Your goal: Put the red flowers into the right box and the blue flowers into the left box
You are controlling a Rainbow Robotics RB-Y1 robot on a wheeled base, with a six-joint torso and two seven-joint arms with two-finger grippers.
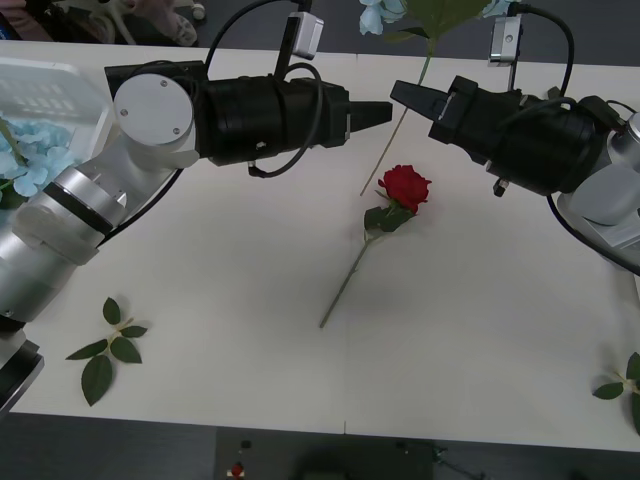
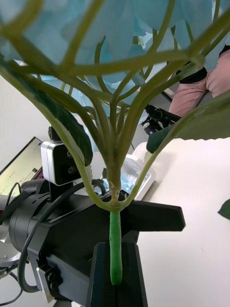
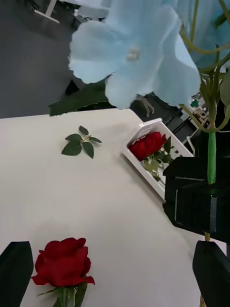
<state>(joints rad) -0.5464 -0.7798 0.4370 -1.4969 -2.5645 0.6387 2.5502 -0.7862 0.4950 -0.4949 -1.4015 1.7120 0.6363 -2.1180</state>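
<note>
My right gripper [image 1: 418, 100] is shut on the green stem of a blue flower [image 1: 381, 14], held above the table's far middle; the stem [image 2: 115, 240] stands between its black fingers. The flower's pale blue petals [image 3: 129, 53] hang close before my left gripper [image 1: 374, 111], which is open and faces the right one from a short gap. A red flower [image 1: 404, 186] lies on the white table just below both grippers, its stem running toward the front edge; its head [image 3: 63, 262] sits below the left fingers. The left box [image 1: 60, 85] holds blue flowers [image 1: 30, 155]. The right box [image 3: 143, 129] holds red flowers [image 3: 147, 145].
A loose green leaf sprig [image 1: 106, 350] lies near the front left corner and another [image 1: 626, 384] at the front right edge. A sprig [image 3: 80, 142] also lies beside the right box. The table's front middle is bare white surface [image 1: 480, 330].
</note>
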